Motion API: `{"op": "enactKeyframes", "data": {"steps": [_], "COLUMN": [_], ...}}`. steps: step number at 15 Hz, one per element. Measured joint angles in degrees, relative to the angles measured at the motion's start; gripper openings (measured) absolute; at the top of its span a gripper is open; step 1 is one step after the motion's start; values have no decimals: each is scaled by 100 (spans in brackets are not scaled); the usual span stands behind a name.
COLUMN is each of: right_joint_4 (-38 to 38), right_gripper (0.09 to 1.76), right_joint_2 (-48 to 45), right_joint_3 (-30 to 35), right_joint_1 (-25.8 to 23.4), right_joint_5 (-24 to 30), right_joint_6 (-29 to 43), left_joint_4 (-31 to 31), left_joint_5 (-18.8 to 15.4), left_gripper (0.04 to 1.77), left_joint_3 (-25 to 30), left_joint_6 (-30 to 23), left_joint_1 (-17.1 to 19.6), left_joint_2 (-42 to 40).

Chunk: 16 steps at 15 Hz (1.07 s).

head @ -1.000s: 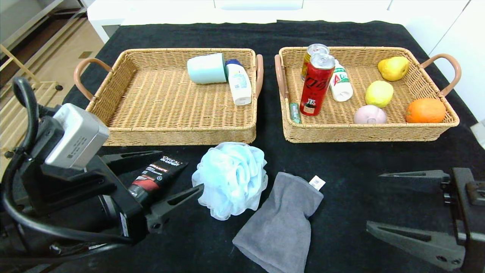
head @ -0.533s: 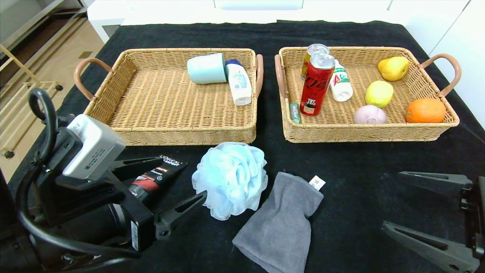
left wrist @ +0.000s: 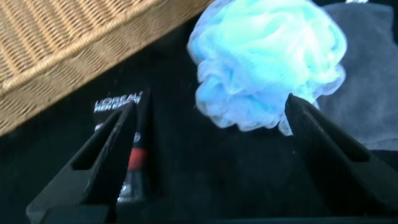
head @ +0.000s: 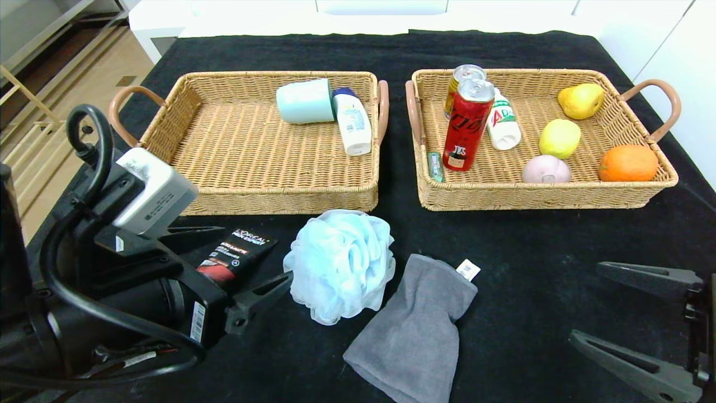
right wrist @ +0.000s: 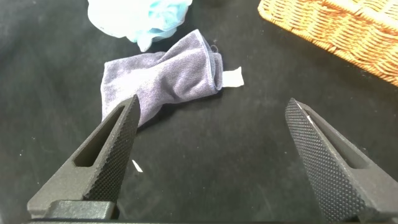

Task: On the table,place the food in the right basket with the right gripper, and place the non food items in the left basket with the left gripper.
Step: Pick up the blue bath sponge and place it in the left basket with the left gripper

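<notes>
The left gripper, jaws spread wide, hovers near the table's front-left corner, straddling a black tube beside a blue bath sponge and grey cloth. The right gripper hangs wide open over the front-right corner, holding nothing.

The black tube at 7 o'clock on the table reads "L'OREAL MEN EXPERT"; the left wrist view shows "L'OREAL" on it. The white bottle in the right basket, at 1 o'clock, bears red letters "AD".
</notes>
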Motion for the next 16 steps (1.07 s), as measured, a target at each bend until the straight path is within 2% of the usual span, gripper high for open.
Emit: {"op": "enactKeyframes", "data": {"steps": [3, 5, 9, 13, 16], "right_joint_4": [20, 35, 16, 20, 20], "right_gripper": [170, 170, 170, 170, 170], "right_joint_2": [-135, -193, -262, -395, -439], "right_joint_3": [20, 74, 127, 107, 89], "right_joint_1": [28, 72, 188, 199, 199], "right_joint_5": [2, 5, -2, -2, -5], "right_joint_6": [7, 10, 10, 13, 11], "left_joint_4": [835, 1253, 2075, 2709, 2988], "left_joint_5": [149, 11, -196, -267, -63], "left_gripper": [172, 172, 172, 172, 172], "left_joint_3": [-505, -935, -1724, -2694, -3372], "left_joint_6": [-286, -540, -622, -733, -864], "left_joint_1": [7, -22, -76, -265, -463], "left_joint_2": [-22, -2, 221, 828, 1473]}}
